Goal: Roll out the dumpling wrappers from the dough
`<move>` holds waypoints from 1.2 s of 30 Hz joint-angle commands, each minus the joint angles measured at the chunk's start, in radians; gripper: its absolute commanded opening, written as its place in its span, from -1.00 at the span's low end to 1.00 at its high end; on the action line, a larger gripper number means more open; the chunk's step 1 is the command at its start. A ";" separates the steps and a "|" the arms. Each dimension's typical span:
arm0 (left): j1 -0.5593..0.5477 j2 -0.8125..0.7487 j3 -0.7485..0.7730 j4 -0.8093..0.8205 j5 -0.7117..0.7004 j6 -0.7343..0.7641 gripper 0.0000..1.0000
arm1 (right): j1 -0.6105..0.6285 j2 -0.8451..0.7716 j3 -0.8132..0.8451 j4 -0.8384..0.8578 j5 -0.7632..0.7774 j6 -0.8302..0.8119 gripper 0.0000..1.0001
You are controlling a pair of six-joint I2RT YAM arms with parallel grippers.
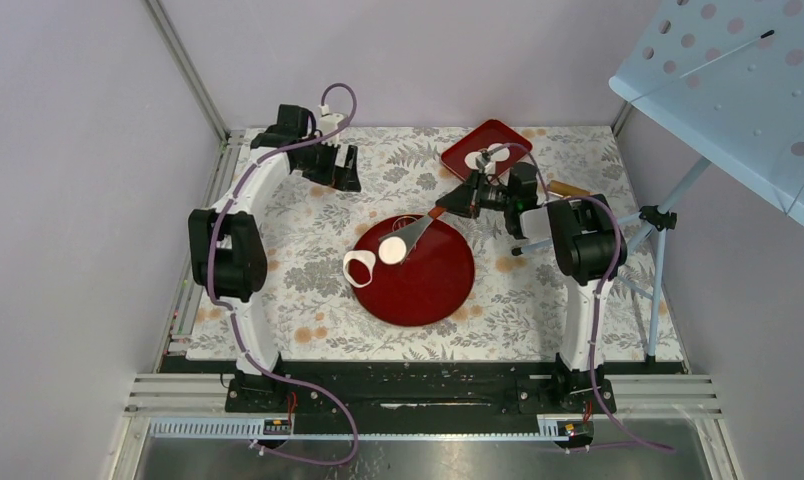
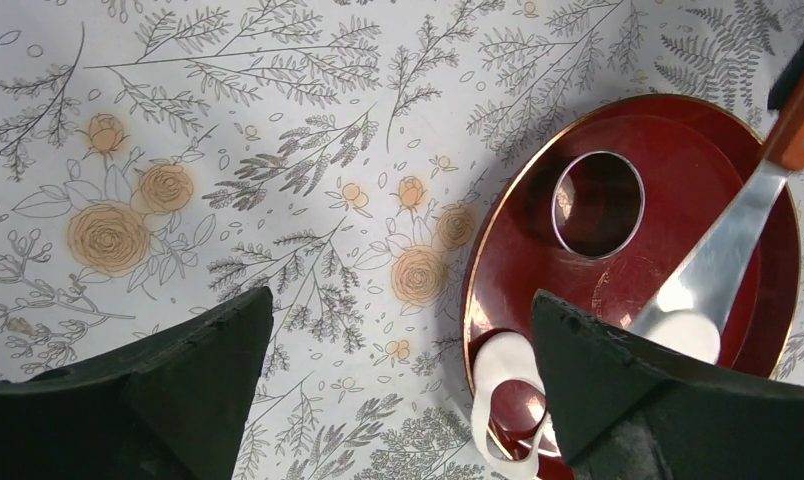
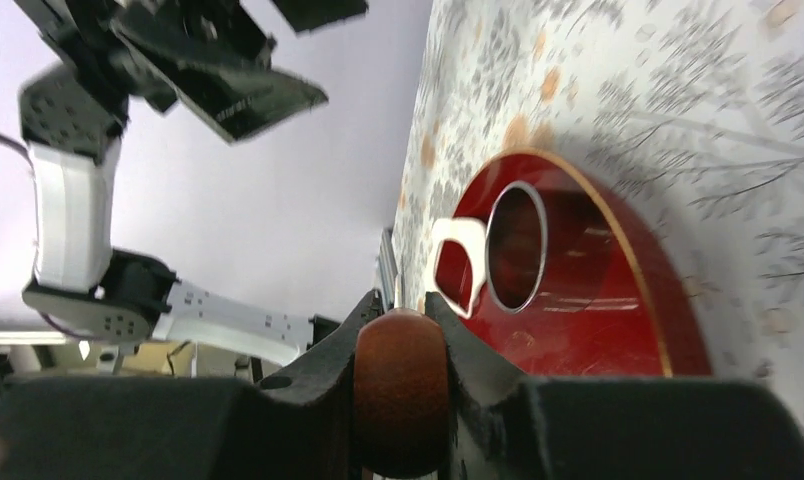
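Right fingers tight around spatula, blade diagonal toward wrapper; left fingers wide apart

Readable txt: none in any view.
Tablecloth: floral print, no wording.
Left arm: no legible brand/nr.

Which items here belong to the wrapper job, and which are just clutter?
Job: dough scrap; cut wrapper on the spatula; ring cutter; round plate; red tray holding finished wrappers; likely rolling pin.
Clutter: blue perforated panel on its tripod; floral cloth.
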 commanded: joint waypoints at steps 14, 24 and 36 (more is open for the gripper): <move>0.018 -0.084 -0.088 0.070 0.048 -0.018 0.98 | -0.184 -0.026 0.284 -0.175 0.243 -0.024 -1.00; 0.038 -0.094 -0.103 0.065 0.046 -0.005 0.98 | -0.275 0.069 0.434 -0.274 0.302 -0.065 -1.00; 0.054 -0.101 -0.119 0.064 0.035 -0.005 0.98 | -0.336 0.097 0.566 -0.436 0.365 -0.195 -1.00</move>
